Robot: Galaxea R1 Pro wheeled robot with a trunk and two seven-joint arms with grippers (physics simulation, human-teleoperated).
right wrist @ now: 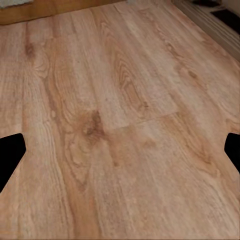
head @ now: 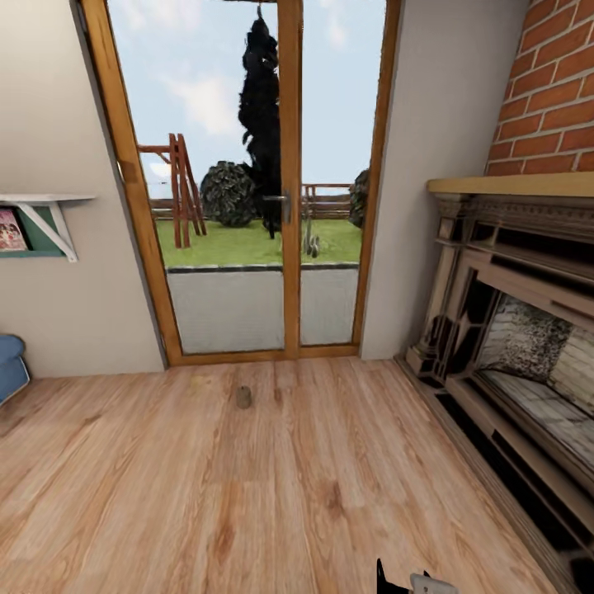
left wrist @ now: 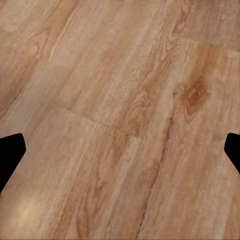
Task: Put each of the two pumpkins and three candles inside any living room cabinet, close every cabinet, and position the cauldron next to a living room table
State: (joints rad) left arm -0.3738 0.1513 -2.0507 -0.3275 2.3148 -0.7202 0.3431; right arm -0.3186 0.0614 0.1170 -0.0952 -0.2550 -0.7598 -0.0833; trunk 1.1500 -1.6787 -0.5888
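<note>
- One candle (head: 243,397) standing upright on the wooden floor (head: 272,495), short and tan, just in front of the glass doors and a little left of their centre post.
- Well apart from everything else in the room; bare boards all round it.
- Faint pale patch on the boards just left of the candle, too blurred to name.
- Behind it, glass patio doors (head: 247,181) in an orange-brown wooden frame, shut, with a dark handle on the centre post.
- Through the glass: grey paving, green lawn, a red wooden swing frame, round dark bushes, a tall dark tree, a low fence, cloudy blue sky.
- To the right, a fireplace (head: 520,330) with dark ornate surround, pale brick lining and a tan mantel; red brick chimney breast (head: 549,91) rising above.
- To the left, a white bracket shelf (head: 45,216) on the beige wall, something pink and teal tucked beneath it.
- Lower left edge, a slice of blue seat (head: 11,367) against the wall.
- Down at the bottom edge of the head view, a dark tip and a pale part of the right arm peeking in.
- Left gripper (left wrist: 120,150) over plain floorboards, dark fingertips at opposite edges of its wrist view, spread wide, nothing between.
- Right gripper (right wrist: 120,150) likewise spread wide over the boards, nothing held.
</note>
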